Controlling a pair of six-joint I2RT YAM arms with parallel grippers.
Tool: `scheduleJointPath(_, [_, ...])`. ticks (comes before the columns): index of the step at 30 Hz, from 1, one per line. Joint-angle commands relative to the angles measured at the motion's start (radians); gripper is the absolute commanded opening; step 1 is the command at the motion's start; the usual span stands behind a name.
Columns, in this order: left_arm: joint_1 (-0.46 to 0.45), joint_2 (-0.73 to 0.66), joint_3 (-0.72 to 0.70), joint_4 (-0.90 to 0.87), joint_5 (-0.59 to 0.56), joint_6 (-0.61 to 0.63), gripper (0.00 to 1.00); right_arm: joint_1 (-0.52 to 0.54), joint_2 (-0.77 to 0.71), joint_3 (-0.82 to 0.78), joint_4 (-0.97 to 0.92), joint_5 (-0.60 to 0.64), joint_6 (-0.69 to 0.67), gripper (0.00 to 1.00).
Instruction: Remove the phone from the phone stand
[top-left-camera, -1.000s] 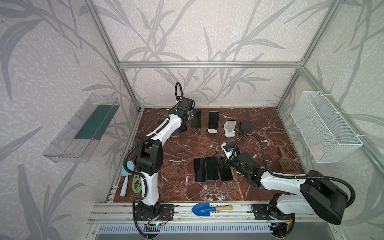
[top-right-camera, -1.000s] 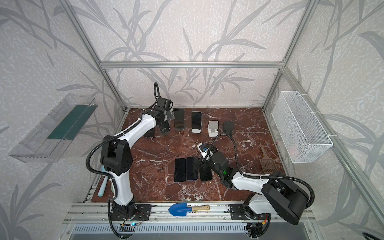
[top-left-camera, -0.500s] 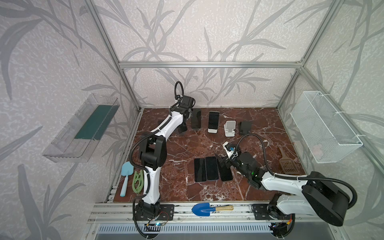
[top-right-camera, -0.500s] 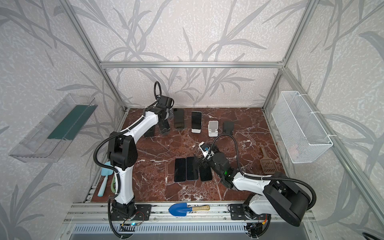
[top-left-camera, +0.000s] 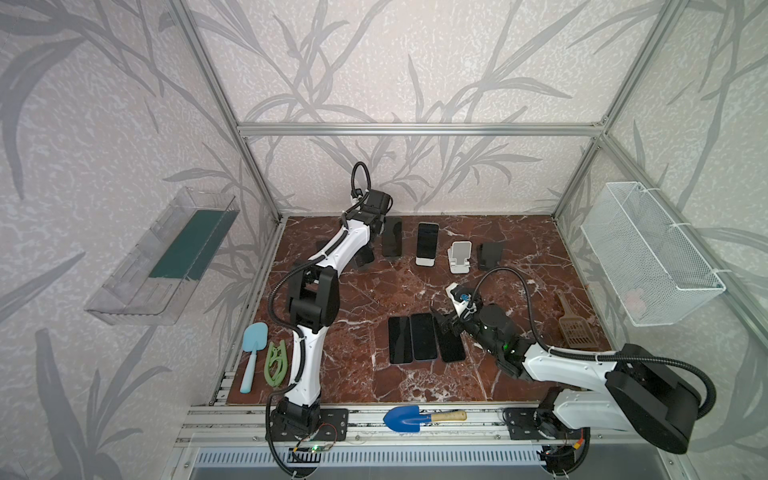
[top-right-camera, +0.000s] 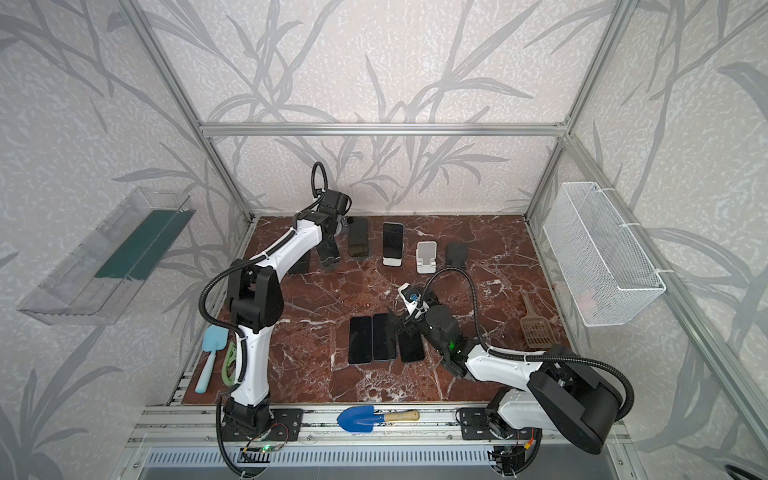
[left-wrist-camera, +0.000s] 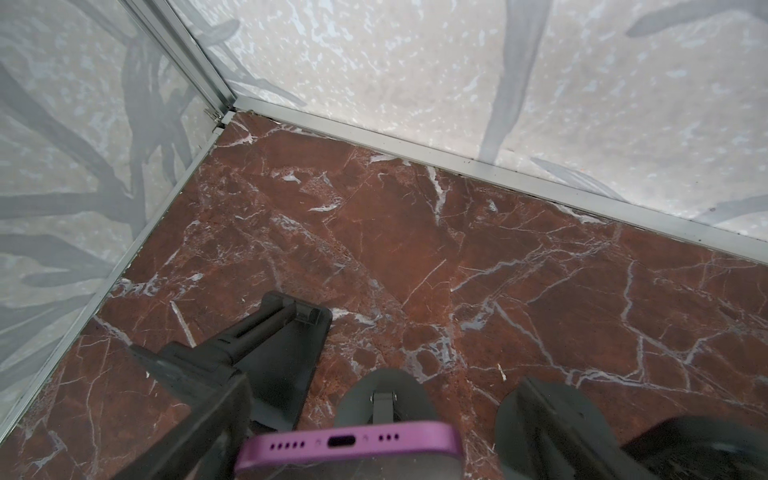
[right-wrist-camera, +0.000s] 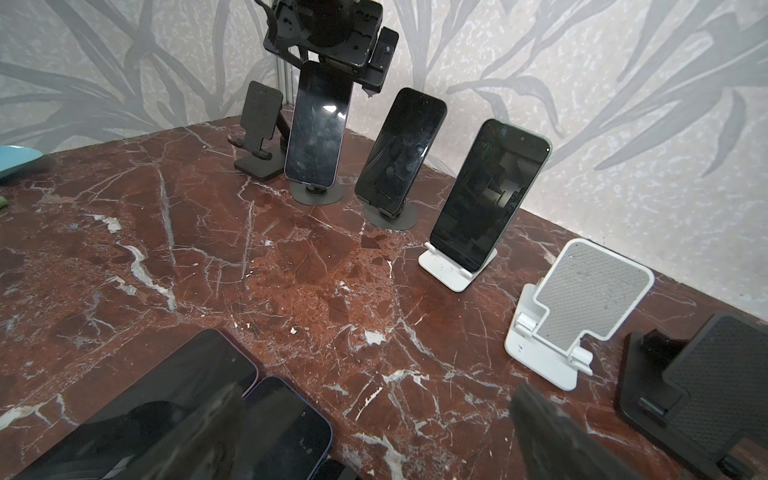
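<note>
Since a second ago the left arm's elbow (top-left-camera: 311, 295) has swung a little rightward in both top views. Nearest, the right pincer (top-left-camera: 445, 328) hangs with jaws apart at the edge of three flat phones (top-left-camera: 422, 337), lower centre of the worktop (top-left-camera: 353, 299). Farther back, upper left of centre in the right wrist view, the purple phone (right-wrist-camera: 318, 124) leans on its round stand (right-wrist-camera: 318, 196). Its long axis is near upright, tipped toward the wall (right-wrist-camera: 582, 104), screen facing the near side, port end up. The left pincer (right-wrist-camera: 330, 68) straddles that top end, jaws apart, nothing clamped. By my reading, gripping and lifting remain.

2 top views overhead (near-identical); wrist views low, sharing phone (right-wrist-camera: 316, 124).
</note>
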Motion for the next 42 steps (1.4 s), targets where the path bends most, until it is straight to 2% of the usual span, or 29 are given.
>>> scheduleJointPath(1, [0.002, 0.027, 0.036, -0.053, -0.061, -0.032, 0.99, 0.005, -0.018, 0.009, 0.012, 0.022, 0.011, 0.99])
scheduleJointPath(17, [0.010, 0.058, 0.036, -0.056, -0.073, -0.033, 0.92, 0.006, -0.006, 0.021, -0.005, 0.024, 0.020, 0.99])
scheduleJointPath(30, [0.019, 0.086, 0.038, -0.050, -0.080, -0.038, 0.91, 0.006, -0.001, 0.022, 0.000, 0.035, 0.030, 0.99])
scheduleJointPath(42, [0.025, 0.099, 0.033, -0.044, -0.060, -0.037, 0.78, 0.006, -0.018, 0.013, 0.006, 0.042, 0.039, 0.99])
